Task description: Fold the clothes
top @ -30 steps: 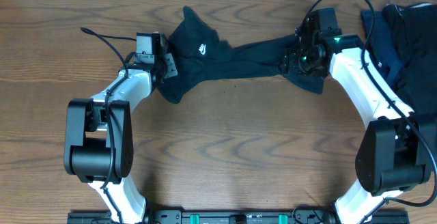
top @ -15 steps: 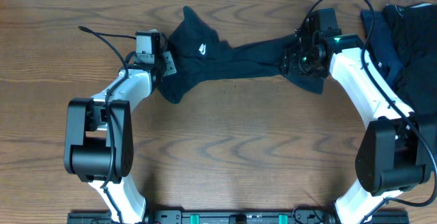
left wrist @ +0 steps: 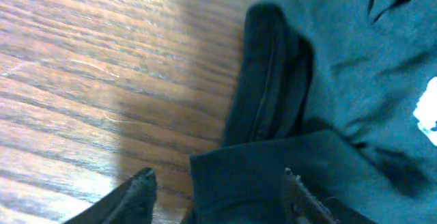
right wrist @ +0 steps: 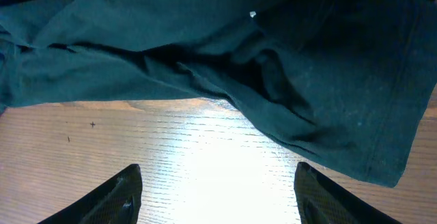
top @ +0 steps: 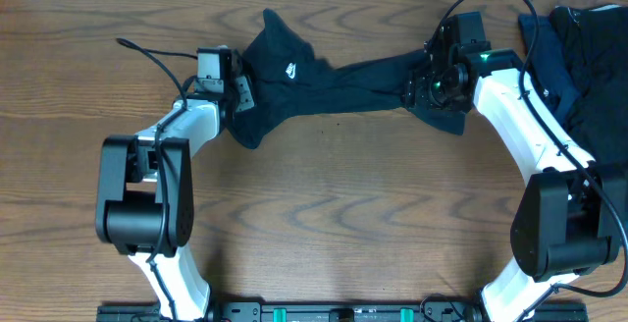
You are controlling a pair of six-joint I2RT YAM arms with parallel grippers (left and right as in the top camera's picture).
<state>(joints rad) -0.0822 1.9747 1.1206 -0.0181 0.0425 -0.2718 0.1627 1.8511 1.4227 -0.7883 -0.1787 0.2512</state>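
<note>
The T-shirt (top: 294, 79) stretches across the table (top: 324, 214) at twelve o'clock. Left gripper (left wrist: 218, 179) gapes astride its hem; right gripper (right wrist: 218, 179) gapes beside it.

The very dark navy T-shirt (top: 363, 70) lies crumpled, drawn out into a long band from the left claw (left wrist: 218, 190), where a hemmed edge sits between the spread fingers, to just ahead of the right claw (right wrist: 218, 190). Its small white logo (top: 291, 68) faces up near the left claw. More dark garments (top: 584, 67) lie heaped well to the right claw's outer side.
</note>
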